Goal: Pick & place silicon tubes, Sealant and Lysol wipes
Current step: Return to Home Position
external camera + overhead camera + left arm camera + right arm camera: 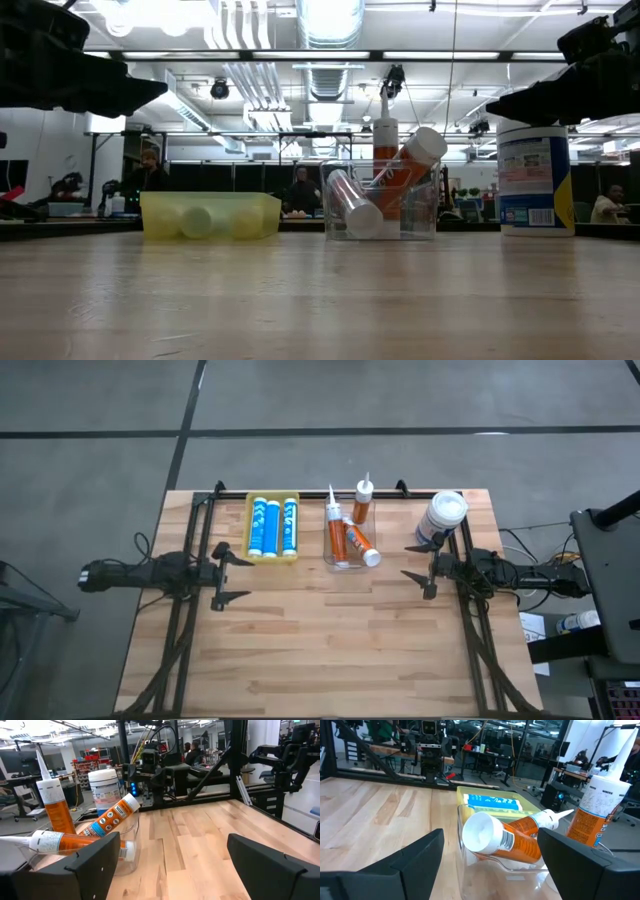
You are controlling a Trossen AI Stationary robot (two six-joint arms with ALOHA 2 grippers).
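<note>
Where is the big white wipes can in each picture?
High view: Lysol wipes upper right on the table.
Low view: Lysol wipes far right, upright.
Left wrist view: Lysol wipes standing behind the orange tubes.
Right wrist view: not in it.
Shared landmark: the clear bin holding orange tubes.

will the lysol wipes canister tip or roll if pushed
The wide white cylindrical Lysol wipes canister stands upright on a flat base, so a low push would probably slide it; a high push might tip it. On its side, the round body would likely roll. It looks wide against the open right gripper, so a grasp may be tight.
</note>
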